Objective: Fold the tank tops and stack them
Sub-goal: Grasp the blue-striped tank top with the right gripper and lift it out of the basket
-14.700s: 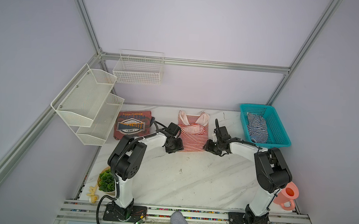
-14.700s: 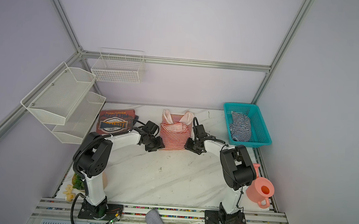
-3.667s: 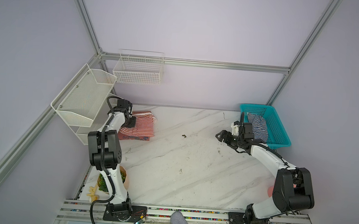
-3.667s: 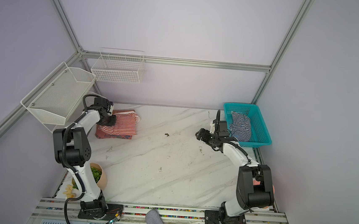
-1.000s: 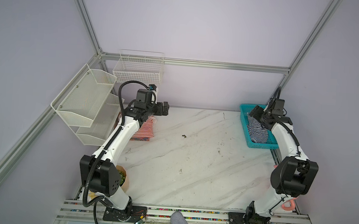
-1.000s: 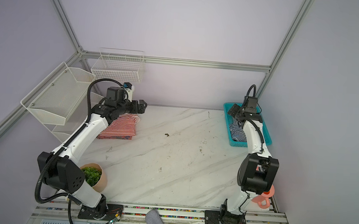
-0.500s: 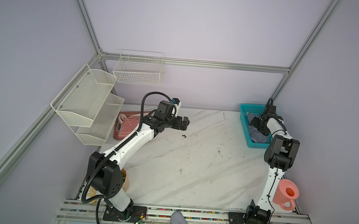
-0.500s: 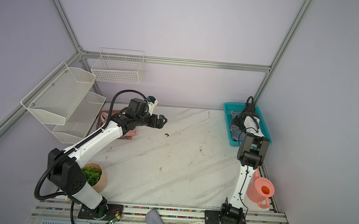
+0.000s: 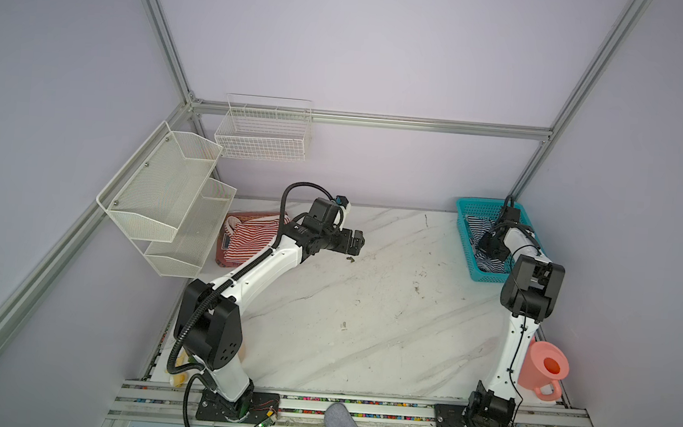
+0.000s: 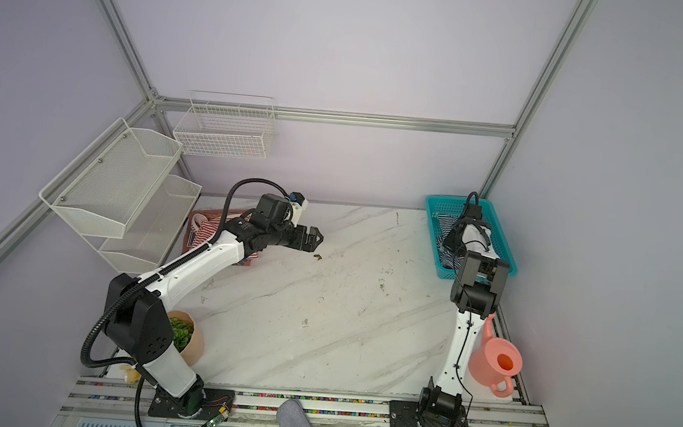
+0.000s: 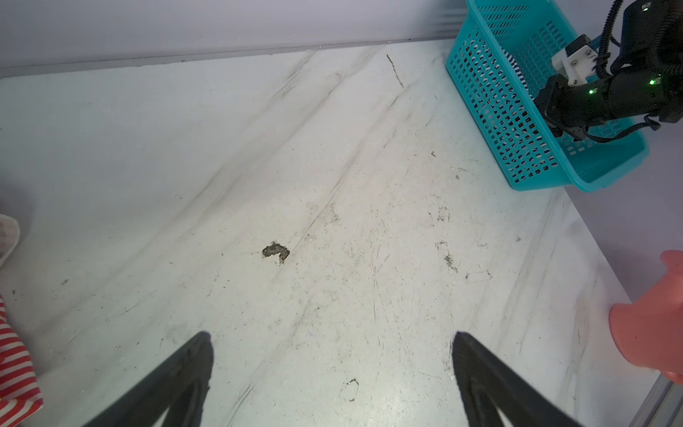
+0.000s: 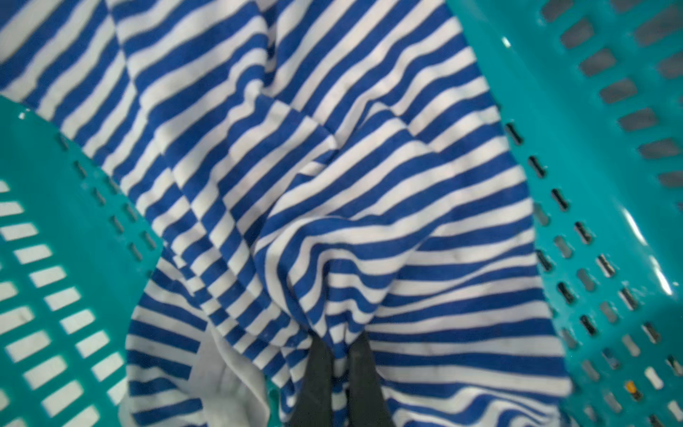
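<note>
White marble counter (image 9: 365,316) in a pale lilac booth. A crumpled navy-and-white striped tank top (image 12: 369,177) lies in a teal basket (image 12: 610,166) at the counter's back right, a fold of it pinched in the closed right hand (image 12: 340,344). The red-and-white striped tank top (image 9: 252,236) lies on a rust-red garment (image 9: 247,218) at the back left. The left hand (image 11: 331,334) hangs wide open over bare counter nearby.

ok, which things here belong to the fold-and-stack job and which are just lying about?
Job: navy-striped tank top, pinched by the right tool in the teal basket; red-striped tank top; rust-red garment under it.
Lying about: pink watering can, potted plant, wall racks.
</note>
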Motion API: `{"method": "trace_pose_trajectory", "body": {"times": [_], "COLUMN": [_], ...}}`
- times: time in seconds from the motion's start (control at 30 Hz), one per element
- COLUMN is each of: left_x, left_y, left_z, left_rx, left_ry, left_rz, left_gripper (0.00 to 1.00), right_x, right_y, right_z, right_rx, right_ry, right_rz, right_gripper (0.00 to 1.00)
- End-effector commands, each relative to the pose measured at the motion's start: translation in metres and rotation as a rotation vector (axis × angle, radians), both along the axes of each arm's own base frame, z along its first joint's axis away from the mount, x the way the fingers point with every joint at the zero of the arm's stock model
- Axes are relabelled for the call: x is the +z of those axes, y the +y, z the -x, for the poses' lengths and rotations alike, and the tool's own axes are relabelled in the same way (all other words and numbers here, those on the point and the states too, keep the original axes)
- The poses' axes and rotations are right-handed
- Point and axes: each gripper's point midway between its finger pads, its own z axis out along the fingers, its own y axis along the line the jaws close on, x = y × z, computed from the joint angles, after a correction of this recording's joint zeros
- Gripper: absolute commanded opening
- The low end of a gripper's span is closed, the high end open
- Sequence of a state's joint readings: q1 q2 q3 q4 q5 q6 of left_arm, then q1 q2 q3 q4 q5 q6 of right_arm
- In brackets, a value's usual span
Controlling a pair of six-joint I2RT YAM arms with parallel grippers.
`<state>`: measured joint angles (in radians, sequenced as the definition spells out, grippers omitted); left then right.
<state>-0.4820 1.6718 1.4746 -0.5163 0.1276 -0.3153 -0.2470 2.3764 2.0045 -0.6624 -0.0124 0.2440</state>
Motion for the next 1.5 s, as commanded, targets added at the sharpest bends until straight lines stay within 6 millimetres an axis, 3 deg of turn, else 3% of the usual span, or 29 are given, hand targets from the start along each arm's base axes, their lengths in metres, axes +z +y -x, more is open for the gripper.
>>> {"method": "trace_pose_trajectory", "body": {"times": [0.0,0.13,0.3,0.37,0.6,0.73,0.93,1.03,1.1,1.17,1.23,1.3,1.47], "left_x": [0.008,0.013,0.017,0.018,0.027,0.036,0.052,0.060,0.067,0.073,0.072,0.085,0.086], "left_y": [-0.005,-0.004,-0.005,-0.006,-0.010,-0.009,0.003,0.011,0.016,0.020,0.023,0.030,0.037], "left_z": [0.005,0.007,0.009,0.011,0.017,0.021,0.028,0.031,0.034,0.038,0.039,0.046,0.050], "left_rx": [-0.014,-0.011,-0.011,-0.014,-0.023,-0.019,0.012,0.036,0.048,0.057,0.065,0.075,0.092], "left_ry": [-0.014,-0.027,-0.034,-0.034,-0.054,-0.077,-0.124,-0.153,-0.170,-0.186,-0.187,-0.220,-0.226], "left_rz": [0.024,0.025,0.023,0.025,0.033,0.033,0.023,0.014,0.014,0.016,0.010,0.020,0.001], "left_gripper": [1.00,1.00,1.00,1.00,1.00,1.00,1.00,1.00,1.00,1.00,1.00,1.00,1.00], "right_x": [0.016,0.069,0.154,0.191,0.308,0.376,0.445,0.455,0.444,0.417,0.380,0.344,0.324], "right_y": [0.003,0.003,0.003,0.012,0.074,0.120,0.203,0.249,0.272,0.288,0.296,0.302,0.289], "right_z": [0.011,0.014,0.032,0.040,0.069,0.094,0.130,0.148,0.153,0.152,0.149,0.147,0.155], "right_rx": [0.016,0.018,0.001,0.015,0.180,0.305,0.554,0.678,0.709,0.694,0.651,0.621,0.521], "right_ry": [0.005,-0.107,-0.277,-0.376,-0.689,-0.850,-1.013,-1.037,-1.004,-0.932,-0.839,-0.759,-0.726], "right_rz": [-0.004,0.029,0.098,0.080,-0.095,-0.157,-0.329,-0.466,-0.513,-0.495,-0.453,-0.424,-0.346], "right_gripper": [0.00,0.00,0.00,0.00,0.00,0.00,0.00,0.00,0.00,0.00,0.00,0.00,0.00]}}
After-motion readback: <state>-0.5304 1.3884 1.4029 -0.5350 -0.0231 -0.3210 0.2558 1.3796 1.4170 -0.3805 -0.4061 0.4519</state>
